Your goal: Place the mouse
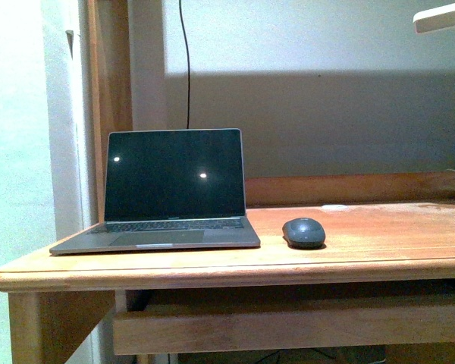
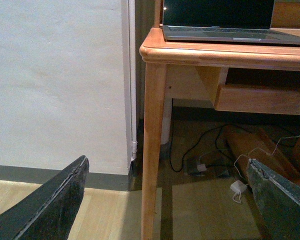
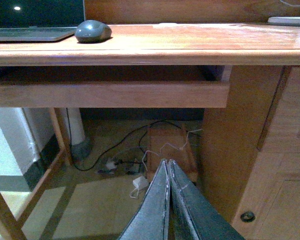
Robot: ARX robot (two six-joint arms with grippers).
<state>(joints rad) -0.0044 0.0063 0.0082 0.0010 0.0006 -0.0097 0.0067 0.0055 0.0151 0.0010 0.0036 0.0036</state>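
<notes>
mouse on wooden bench — just beside open laptop | left gripper spread wide, empty | right gripper closed, empty — both below bench

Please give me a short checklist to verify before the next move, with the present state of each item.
1. Small dark grey oval mouse rests on the wooden desk: ok.
2. Mouse sits beside the open grey laptop, apart from it: ok.
3. Right gripper empty, shut, below desk height: ok.
4. Left gripper open, empty: ok.
5. Mouse exactly at the wanted spot: cannot tell.
</notes>
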